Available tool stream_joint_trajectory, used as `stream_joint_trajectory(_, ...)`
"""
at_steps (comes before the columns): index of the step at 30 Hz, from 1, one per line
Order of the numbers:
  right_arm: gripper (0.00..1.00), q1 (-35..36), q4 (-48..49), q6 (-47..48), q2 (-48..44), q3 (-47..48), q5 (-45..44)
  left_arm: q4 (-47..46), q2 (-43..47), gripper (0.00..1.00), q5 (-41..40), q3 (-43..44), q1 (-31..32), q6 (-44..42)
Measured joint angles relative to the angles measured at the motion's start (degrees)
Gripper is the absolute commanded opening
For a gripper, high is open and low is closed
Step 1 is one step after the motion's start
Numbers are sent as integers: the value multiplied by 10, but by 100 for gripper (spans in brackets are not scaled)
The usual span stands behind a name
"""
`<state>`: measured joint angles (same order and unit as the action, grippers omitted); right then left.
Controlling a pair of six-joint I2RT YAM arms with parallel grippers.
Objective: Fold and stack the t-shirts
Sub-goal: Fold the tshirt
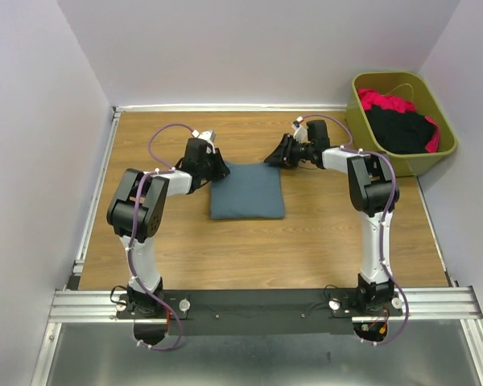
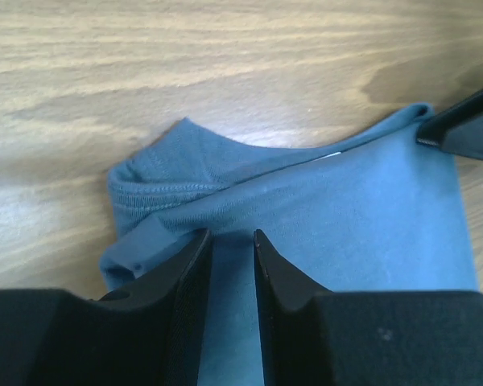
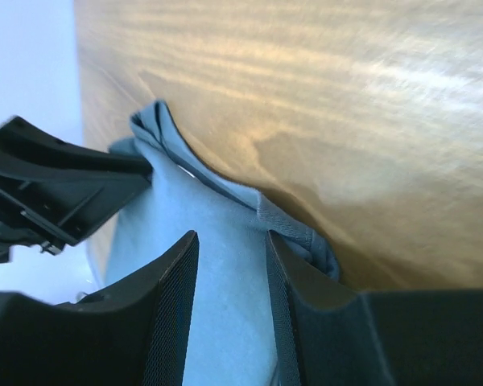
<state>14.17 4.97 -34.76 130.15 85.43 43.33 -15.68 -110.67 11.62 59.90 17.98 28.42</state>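
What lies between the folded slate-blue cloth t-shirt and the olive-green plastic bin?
Top view: the right gripper and its arm span that stretch, above bare wooden table.

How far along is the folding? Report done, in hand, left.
Done: the blue shirt lies folded square on the table. In hand: both arms' jaws sit slightly apart over its far edge; grip unclear. Left: black shirt and red shirt wait in the bin, nothing stacked.

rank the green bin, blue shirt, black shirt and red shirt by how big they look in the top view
1. green bin
2. blue shirt
3. black shirt
4. red shirt
The black and red ones are bunched in the bin, so only their visible parts are compared.
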Motion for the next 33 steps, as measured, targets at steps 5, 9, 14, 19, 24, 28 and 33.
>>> stream_joint_trajectory(5,46,-14,37,-43,6,-7,10,-14,-3,43,24,-1,-13,16)
stream_joint_trajectory(9,47,-17,44,-55,-23,-34,9,-11,21,55,27,-8,-16,17)
stream_joint_trajectory(14,47,-14,48,-63,-111,-89,13,-1,150,59,25,-57,-15,27)
stream_joint_trajectory(19,45,11,86,-70,-210,-160,70,-31,306,49,22,-140,9,51)
stream_joint_trajectory(24,42,42,160,-87,-238,-299,122,-49,352,38,23,-278,40,90)
stream_joint_trajectory(28,41,39,175,-81,-208,-369,131,-45,345,30,16,-359,40,116)
stream_joint_trajectory(33,40,19,200,-71,-158,-399,148,-57,340,30,7,-394,40,146)
